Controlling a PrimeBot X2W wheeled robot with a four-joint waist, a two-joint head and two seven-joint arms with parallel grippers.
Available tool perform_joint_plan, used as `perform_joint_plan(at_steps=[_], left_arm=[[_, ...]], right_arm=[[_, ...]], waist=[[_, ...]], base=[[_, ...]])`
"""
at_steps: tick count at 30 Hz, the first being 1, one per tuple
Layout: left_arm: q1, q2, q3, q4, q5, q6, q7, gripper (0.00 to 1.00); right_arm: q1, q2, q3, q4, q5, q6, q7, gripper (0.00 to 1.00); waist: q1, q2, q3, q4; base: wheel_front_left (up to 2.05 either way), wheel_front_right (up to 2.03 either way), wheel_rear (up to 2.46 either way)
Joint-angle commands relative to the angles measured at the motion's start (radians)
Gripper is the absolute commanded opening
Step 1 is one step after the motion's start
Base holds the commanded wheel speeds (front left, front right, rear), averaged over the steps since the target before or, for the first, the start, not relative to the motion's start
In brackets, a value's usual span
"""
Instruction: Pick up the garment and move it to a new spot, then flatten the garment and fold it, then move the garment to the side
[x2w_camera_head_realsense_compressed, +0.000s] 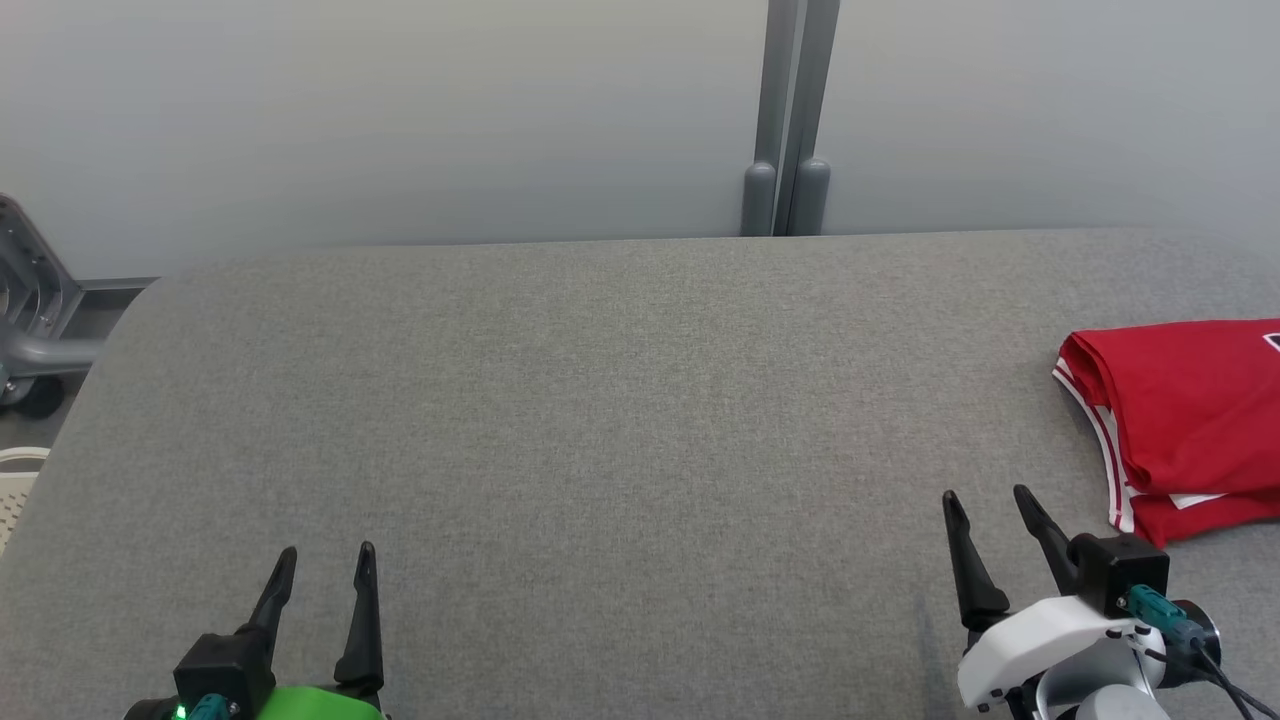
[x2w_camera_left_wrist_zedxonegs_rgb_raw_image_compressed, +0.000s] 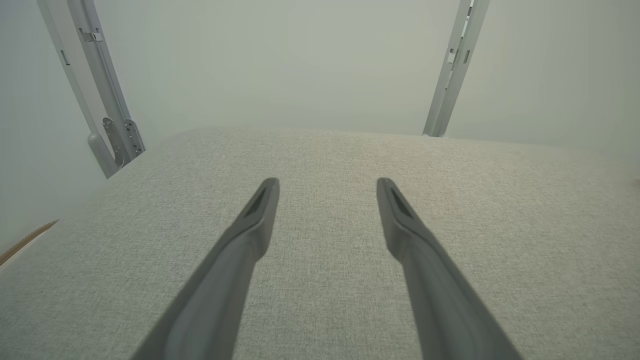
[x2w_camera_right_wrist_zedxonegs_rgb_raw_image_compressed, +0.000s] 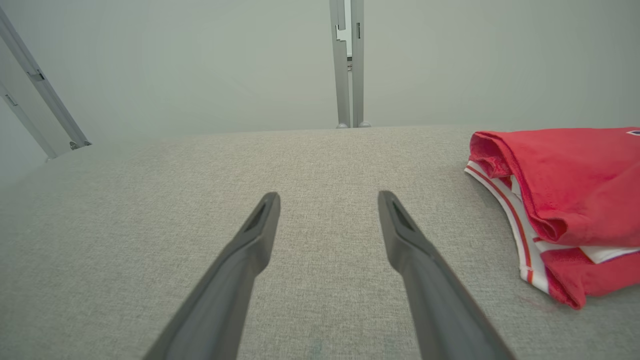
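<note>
The garment (x2w_camera_head_realsense_compressed: 1185, 420) is red with white-and-red striped trim; it lies folded at the right edge of the grey fabric surface (x2w_camera_head_realsense_compressed: 600, 400) and runs out of the head view. In the right wrist view the garment (x2w_camera_right_wrist_zedxonegs_rgb_raw_image_compressed: 565, 195) sits off to the right of the fingers. My right gripper (x2w_camera_head_realsense_compressed: 985, 505) (x2w_camera_right_wrist_zedxonegs_rgb_raw_image_compressed: 328, 200) is open and holds nothing, just in front and left of the garment's near corner, apart from it. At the lower left my left gripper (x2w_camera_head_realsense_compressed: 328, 562) (x2w_camera_left_wrist_zedxonegs_rgb_raw_image_compressed: 327, 186) is open too, over bare fabric.
A grey wall with a vertical post (x2w_camera_head_realsense_compressed: 788, 120) stands behind the surface. A grey metal frame (x2w_camera_head_realsense_compressed: 30, 310) and a pale perforated object (x2w_camera_head_realsense_compressed: 12, 490) lie beyond the surface's left edge. The far edge of the surface curves down near the wall.
</note>
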Motion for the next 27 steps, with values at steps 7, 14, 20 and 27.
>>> perform_joint_plan(at_steps=[7, 14, 20, 27], left_arm=[[0.008, -0.008, 0.017, 0.02, 0.028, -0.009, -0.003, 1.0], [0.0, -0.015, 0.027, 0.029, 0.037, -0.015, -0.003, 1.0], [-0.002, -0.017, 0.035, 0.035, 0.044, -0.021, -0.003, 1.0], [-0.009, -0.02, 0.043, 0.041, 0.051, -0.025, -0.003, 1.0]], right_arm=[[0.006, -0.002, 0.002, -0.016, 0.026, -0.001, -0.007, 1.0], [0.008, -0.002, 0.002, -0.02, 0.031, -0.001, -0.009, 1.0], [0.007, -0.002, 0.007, -0.022, 0.033, -0.001, -0.005, 1.0], [0.009, -0.002, 0.002, -0.013, 0.039, -0.001, -0.001, 1.0]], waist=[[0.0001, 0.0, 0.0, 0.001], [0.0001, 0.0, 0.001, 0.0], [0.0001, 0.0, 0.001, -0.001], [0.0001, 0.0, 0.004, 0.001]], base=[[0.0, 0.0, 0.0], [0.0, 0.0, 0.0], [0.0, 0.0, 0.0], [0.0, 0.0, 0.0]])
